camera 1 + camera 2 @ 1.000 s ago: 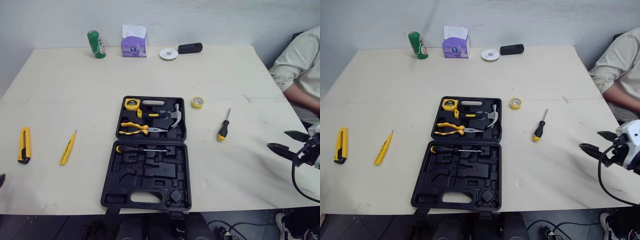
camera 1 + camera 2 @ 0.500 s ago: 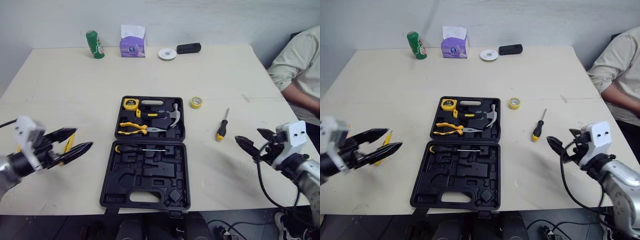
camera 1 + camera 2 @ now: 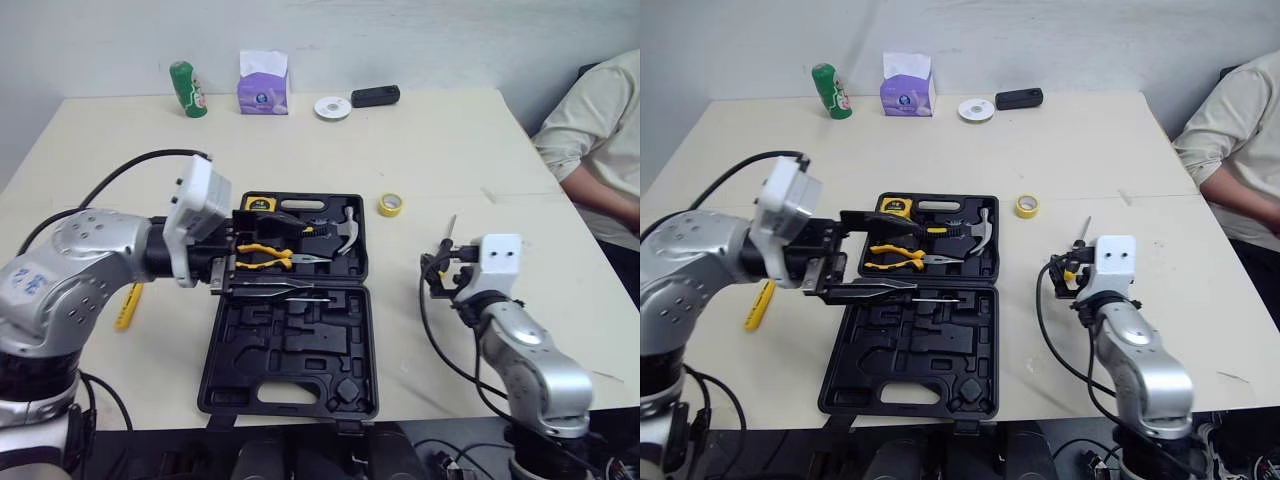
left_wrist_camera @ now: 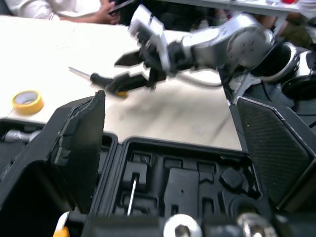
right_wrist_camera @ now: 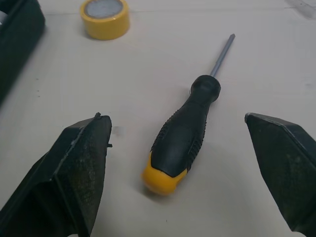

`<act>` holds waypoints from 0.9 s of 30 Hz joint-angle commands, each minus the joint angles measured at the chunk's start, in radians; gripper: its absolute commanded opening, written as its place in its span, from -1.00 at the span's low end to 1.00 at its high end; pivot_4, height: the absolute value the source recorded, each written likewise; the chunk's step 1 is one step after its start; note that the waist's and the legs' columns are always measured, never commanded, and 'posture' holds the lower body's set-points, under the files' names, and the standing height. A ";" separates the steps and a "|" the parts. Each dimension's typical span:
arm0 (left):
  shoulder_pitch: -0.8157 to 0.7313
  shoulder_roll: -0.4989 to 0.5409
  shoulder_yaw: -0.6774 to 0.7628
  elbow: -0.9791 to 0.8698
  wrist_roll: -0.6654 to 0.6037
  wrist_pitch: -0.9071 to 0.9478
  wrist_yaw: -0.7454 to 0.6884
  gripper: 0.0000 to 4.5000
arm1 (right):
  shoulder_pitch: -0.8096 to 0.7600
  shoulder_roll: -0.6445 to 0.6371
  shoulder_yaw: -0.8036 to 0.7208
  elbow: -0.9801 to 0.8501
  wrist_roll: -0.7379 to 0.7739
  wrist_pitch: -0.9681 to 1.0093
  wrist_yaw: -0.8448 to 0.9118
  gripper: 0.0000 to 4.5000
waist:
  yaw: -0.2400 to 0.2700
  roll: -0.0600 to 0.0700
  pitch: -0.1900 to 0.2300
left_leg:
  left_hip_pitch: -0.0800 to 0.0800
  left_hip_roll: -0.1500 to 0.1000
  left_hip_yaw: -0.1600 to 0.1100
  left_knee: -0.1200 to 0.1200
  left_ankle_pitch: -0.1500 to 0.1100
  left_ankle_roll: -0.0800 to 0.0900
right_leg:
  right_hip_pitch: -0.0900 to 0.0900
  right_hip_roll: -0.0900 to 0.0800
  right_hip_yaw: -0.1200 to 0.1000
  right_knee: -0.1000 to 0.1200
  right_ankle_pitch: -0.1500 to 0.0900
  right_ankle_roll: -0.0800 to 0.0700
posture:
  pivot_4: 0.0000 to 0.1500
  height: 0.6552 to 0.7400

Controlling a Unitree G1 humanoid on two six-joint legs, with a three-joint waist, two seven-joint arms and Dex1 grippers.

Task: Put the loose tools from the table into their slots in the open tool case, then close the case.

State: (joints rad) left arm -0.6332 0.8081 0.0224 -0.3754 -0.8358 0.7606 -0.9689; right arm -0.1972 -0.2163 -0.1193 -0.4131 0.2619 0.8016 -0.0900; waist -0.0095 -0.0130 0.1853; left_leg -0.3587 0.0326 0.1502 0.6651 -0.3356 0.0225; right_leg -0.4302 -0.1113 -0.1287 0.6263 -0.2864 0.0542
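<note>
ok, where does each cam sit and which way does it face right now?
Left eye view: on the head, looking forward and down at the table and open tool case; both arms show, left gripper over the case, right gripper at the screwdriver.
Right eye view: the other eye of the same head camera, same scene.
Left wrist view: looks across the case toward the right gripper, past its own fingers.
Right wrist view: looks down at the screwdriver between its own open fingers.
Shared: both wrist views show the screwdriver and the tape roll.
</note>
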 commanded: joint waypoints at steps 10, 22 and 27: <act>-0.107 -0.121 -0.065 0.121 0.139 -0.107 -0.026 1.00 | -0.028 0.142 -0.010 0.137 -0.111 -0.143 -0.094 0.62 | -0.016 0.000 0.000 | -0.001 0.000 -0.001 0.001 0.001 0.001 | 0.000 0.000 0.000 0.001 0.000 0.000 | 1.00 0.80; -0.101 -0.129 -0.053 0.160 0.206 -0.148 -0.063 1.00 | -0.015 0.086 -0.046 0.054 -0.103 -0.155 -0.035 -0.51 | -0.017 0.000 0.000 | -0.001 0.000 -0.002 0.001 0.002 0.002 | 0.001 -0.001 0.000 0.002 0.000 0.001 | 1.00 0.80; -0.015 -0.082 0.013 0.130 0.190 -0.152 -0.071 1.00 | -0.037 -0.013 -0.105 0.010 -0.031 -0.143 0.090 -0.51 | -0.021 0.000 0.000 | -0.002 0.000 -0.002 0.001 0.002 0.002 | 0.000 -0.001 0.000 0.002 0.000 0.001 | 1.00 0.80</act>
State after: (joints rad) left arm -0.6652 0.6979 -0.0145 -0.2024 -0.6335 0.6218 -1.0327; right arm -0.2132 -0.2004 -0.1967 -0.3395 0.1903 0.6607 -0.0580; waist -0.0308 -0.0134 0.1852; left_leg -0.3602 0.0328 0.1478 0.6657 -0.3338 0.0241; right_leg -0.4302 -0.1120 -0.1289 0.6281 -0.2859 0.0551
